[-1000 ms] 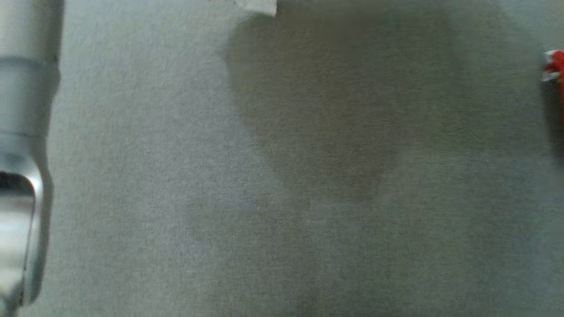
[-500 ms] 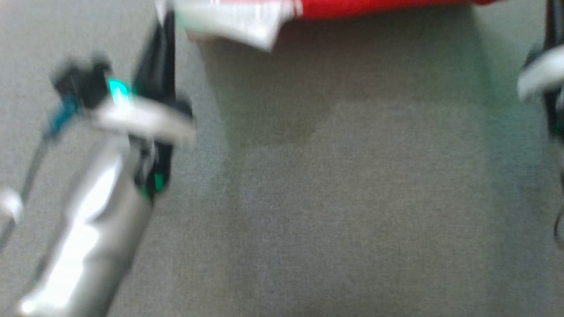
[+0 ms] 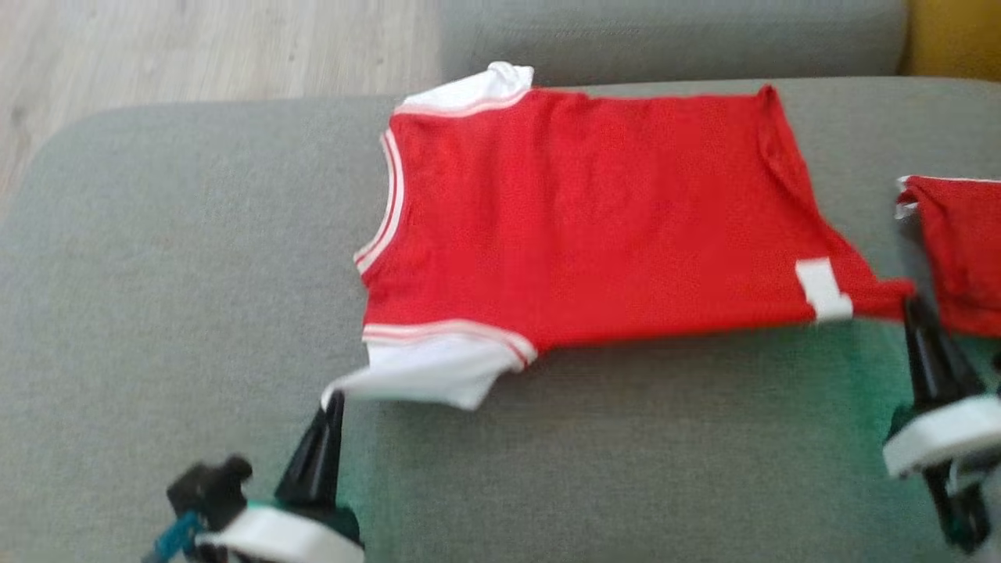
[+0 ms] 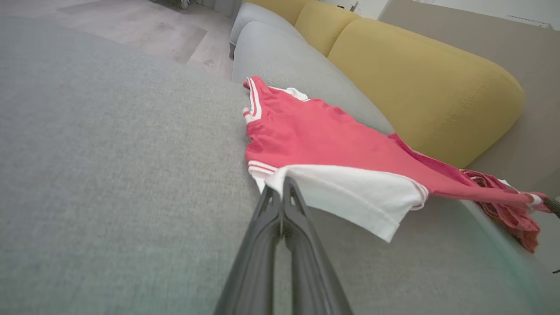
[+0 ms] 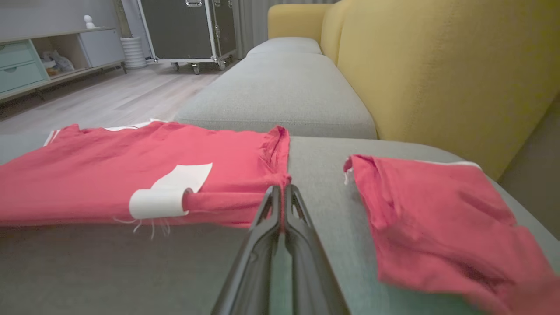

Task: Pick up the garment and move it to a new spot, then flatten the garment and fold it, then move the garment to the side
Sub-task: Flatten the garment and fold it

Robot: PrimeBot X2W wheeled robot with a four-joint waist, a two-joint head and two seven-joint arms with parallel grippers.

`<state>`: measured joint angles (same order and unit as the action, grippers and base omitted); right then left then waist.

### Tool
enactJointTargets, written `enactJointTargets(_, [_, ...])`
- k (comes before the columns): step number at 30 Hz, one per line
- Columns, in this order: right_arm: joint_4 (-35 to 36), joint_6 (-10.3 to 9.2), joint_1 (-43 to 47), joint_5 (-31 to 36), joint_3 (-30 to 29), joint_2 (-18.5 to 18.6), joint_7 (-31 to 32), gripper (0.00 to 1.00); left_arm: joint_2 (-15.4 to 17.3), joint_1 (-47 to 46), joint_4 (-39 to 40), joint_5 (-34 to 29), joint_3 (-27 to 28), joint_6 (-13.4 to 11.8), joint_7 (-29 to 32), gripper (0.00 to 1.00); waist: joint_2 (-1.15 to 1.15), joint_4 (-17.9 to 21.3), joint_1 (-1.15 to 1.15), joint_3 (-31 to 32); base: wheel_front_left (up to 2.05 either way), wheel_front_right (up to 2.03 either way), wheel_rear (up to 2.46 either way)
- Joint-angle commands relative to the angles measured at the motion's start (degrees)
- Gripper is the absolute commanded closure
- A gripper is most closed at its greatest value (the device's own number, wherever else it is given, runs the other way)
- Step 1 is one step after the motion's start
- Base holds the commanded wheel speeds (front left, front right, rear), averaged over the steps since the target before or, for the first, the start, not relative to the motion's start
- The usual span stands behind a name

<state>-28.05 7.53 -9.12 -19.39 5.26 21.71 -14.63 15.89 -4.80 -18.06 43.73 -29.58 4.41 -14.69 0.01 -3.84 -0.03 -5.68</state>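
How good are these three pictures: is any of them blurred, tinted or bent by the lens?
Head view: slightly soft all over, with a green cast on the grey cushion below the red shirt. Left wrist view: fairly sharp, but the wide lens bows the yellow backrest. Right wrist view: dimmer, and the second red garment smears toward the lower right corner.

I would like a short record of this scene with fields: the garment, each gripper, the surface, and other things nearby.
garment: red shirt with white sleeves, spread out, collar toward the robot's left
left gripper: shut on the edge of the near white sleeve
right gripper: shut on the shirt's near hem corner
surface: grey sofa cushion
nearby: second red garment at the right, apart from the shirt; yellow backrest
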Motion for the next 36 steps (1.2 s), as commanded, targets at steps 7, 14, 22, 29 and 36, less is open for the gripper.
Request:
enactJointTargets(7, [7.7,-0.04,5.3,1.1,-2.4,-1.0,1.9,1.0,2.0,3.6,6.6,1.5,2.4,-3.0,1.0,1.0,-0.01,1.1,0.03,0.9,0.0,0.0,0.0])
enactJointTargets(14, [9.6,-0.04,1.7,2.0,-4.6,-2.4,4.5,1.0,0.7,-4.7,7.9,1.5,3.8,-3.1,1.3,1.0,-0.01,0.7,0.03,-3.4,0.0,0.0,0.0])
enactJointTargets(22, [6.0,-0.04,-9.5,2.9,-1.7,-1.2,6.6,1.0,-1.6,-21.5,0.5,-0.1,4.8,-1.3,1.2,1.0,-0.01,1.2,0.03,-10.1,0.0,0.0,0.0])
enactJointTargets(29, [1.4,-0.04,-16.5,3.8,0.6,-1.1,6.9,1.0,-3.3,-31.0,-7.9,-1.5,3.7,1.1,0.6,1.0,-0.01,1.7,0.03,-14.3,0.0,0.0,0.0])
enactJointTargets(36, [-4.2,-0.04,-20.6,4.2,1.8,-2.2,4.0,0.34,-4.9,-34.3,-14.2,-2.8,3.5,2.6,-0.2,0.0,-0.01,2.0,0.03,-15.1,0.0,0.0,0.0])
